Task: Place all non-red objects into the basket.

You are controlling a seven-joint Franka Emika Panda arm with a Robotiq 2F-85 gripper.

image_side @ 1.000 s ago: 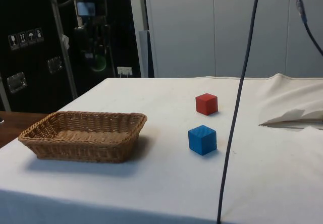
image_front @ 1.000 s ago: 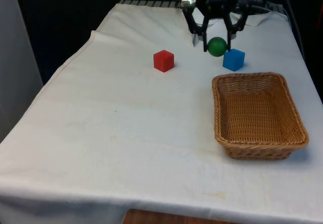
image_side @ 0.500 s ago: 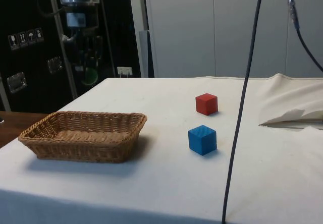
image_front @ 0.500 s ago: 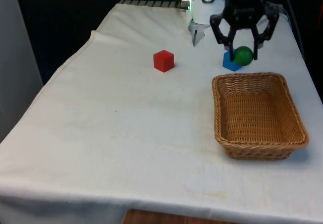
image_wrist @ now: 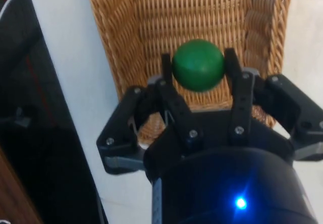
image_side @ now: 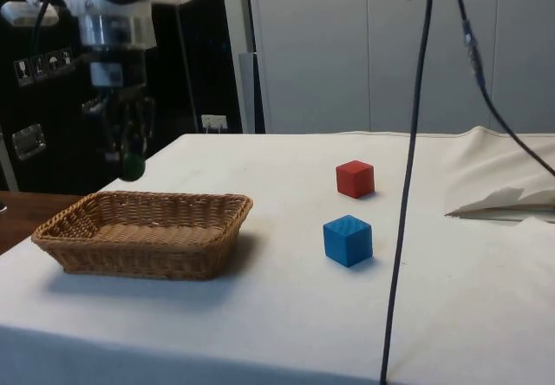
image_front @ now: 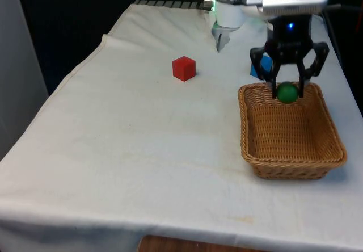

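Observation:
My gripper [image_front: 287, 93] [image_side: 131, 164] [image_wrist: 199, 65] is shut on a green ball [image_front: 287, 92] [image_side: 132, 167] [image_wrist: 198, 64] and hangs above the middle of the wicker basket [image_front: 334, 141] [image_side: 156, 255] [image_wrist: 126, 37]. A blue cube [image_front: 265, 64] [image_side: 348, 240] sits on the cloth just beyond the basket, partly hidden behind the gripper in the front view. The red cube [image_front: 184, 68] [image_side: 355, 179] rests further toward the front view's left.
The table's edge runs close along the basket's outer side on the front view's right. A black cable [image_side: 408, 185] hangs in front of the side camera. Folded white cloth [image_side: 503, 181] lies bunched at the side view's right.
The gripper has carried the green ball from near the blue cube toward the front view's right and nearer, ending over the basket's middle. The cubes and basket have not moved.

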